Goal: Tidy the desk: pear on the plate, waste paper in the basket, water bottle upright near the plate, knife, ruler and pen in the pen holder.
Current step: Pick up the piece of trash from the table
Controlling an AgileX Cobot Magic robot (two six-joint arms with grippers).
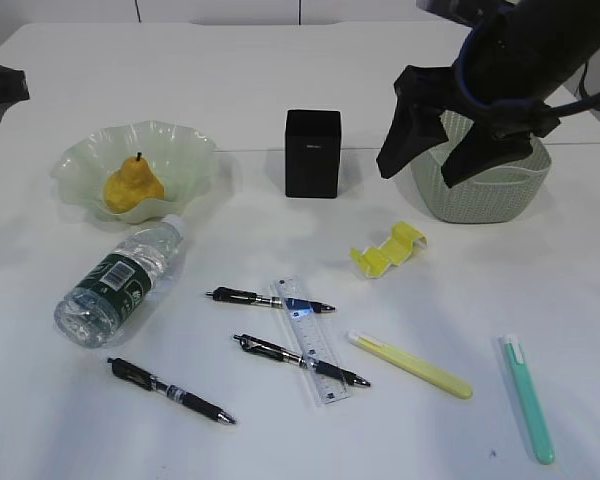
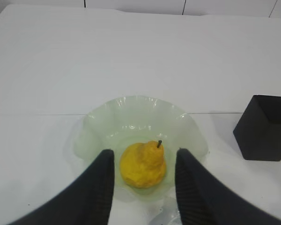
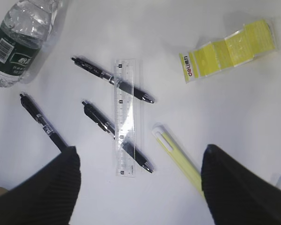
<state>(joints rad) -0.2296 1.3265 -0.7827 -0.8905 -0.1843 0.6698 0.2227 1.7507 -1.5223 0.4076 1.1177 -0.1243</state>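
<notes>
While the pear [image 1: 133,186] sits alone in the plate [image 1: 185,150] toward the left edge of the desk [image 1: 180,80], most of the small items lie loose nearer the front edge. One water bottle [image 1: 118,281] lies on its side just in front of the plate, cap toward it. Three black pens are scattered in front: one [image 1: 169,390] near the front-left, and two more, one [image 1: 270,299] behind the other [image 1: 300,360], both lying across or under the single clear ruler [image 1: 311,343]. To the right of these lie one yellow knife [image 1: 410,365] and one teal knife [image 1: 529,399], the teal one closest to the right edge. One folded piece of yellow paper [image 1: 387,249] rests between the ruler and the basket [image 1: 500,190]. One black pen holder [image 1: 312,153] stands upright near the middle of the desk, between plate and basket.

The left gripper [image 2: 143,173] hovers short of the plate with its fingers partly apart, gripping nothing. The right gripper [image 3: 138,180] is spread wide and empty; in the exterior view it hangs over the basket at the right, while its own camera looks down on the pens, ruler and yellow knife.
</notes>
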